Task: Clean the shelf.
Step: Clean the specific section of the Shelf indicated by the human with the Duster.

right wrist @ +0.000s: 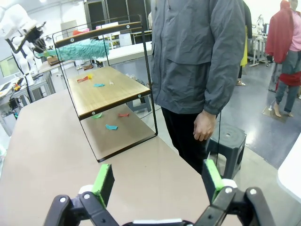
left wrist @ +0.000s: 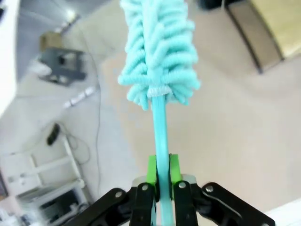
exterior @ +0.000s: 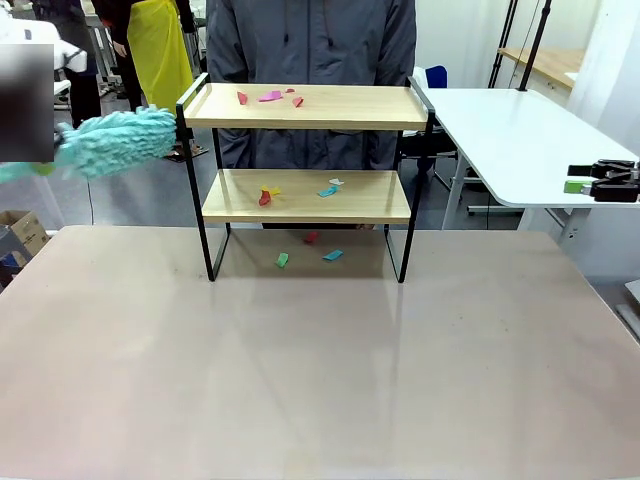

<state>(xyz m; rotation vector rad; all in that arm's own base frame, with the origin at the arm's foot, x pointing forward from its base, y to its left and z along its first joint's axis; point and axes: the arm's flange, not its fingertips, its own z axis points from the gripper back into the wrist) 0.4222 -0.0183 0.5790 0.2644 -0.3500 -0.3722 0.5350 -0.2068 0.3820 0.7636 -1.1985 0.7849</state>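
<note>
Beige tabletop, left claw pinching the handle of a teal duster, fluffy head at the top-left corner of the shelf, shelf standing toward the far edge, coloured scraps on both boards and beneath, person behind it, right claw spread at right

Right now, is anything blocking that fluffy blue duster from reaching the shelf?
Nothing separate that I can see. The duster, clamped in the left arm's jaws, hovers beside the shelf's upper left corner. Only the shelf's own raised side rail stands between it and the paper scraps on the top board.
</note>
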